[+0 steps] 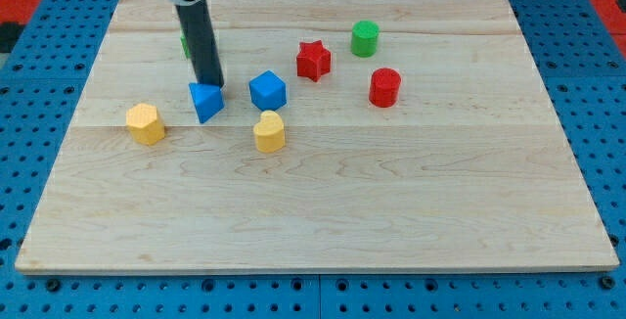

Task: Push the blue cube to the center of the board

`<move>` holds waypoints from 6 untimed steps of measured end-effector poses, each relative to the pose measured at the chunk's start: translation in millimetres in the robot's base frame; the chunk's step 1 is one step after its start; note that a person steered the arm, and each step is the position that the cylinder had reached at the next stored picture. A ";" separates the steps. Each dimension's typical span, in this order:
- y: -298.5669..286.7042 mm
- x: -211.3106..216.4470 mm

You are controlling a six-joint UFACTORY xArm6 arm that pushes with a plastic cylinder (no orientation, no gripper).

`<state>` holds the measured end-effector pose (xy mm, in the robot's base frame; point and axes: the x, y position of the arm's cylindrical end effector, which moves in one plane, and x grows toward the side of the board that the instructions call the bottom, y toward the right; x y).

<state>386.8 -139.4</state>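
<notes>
Camera view shows one wooden board [323, 211] on a blue perforated bench [29, 162]. No hand is fitted; the arm ends in a dark rod, so there is no open or closed state to report.

My tip [211, 85] stands at the upper edge of the blue wedge [205, 101], touching or just short of it; contact cannot be confirmed.

The blue cube [267, 91] sits just to the view's right of that wedge, apart from it, left of and slightly above the board's centre. A yellow heart [269, 131] lies just below the cube. A yellow hexagon [145, 123] is near the left edge. A red star [313, 61], a green cylinder [365, 38] and a red cylinder [384, 87] lie to the upper right. A green block [185, 45] is mostly hidden behind the rod; its shape cannot be told.

Handling, as a judgement: the cube looks small, rigid and light, likely to slide readily on smooth wood and to spin if pushed off-centre. Contact is best made flat on its upper-left face, pushing toward the lower right. The heart is close to that path and may be caught.

Markings: no brand, label or legible writing seen.
</notes>
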 end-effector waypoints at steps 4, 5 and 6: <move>82.7 -3.4; 90.9 -17.1; 110.3 -23.7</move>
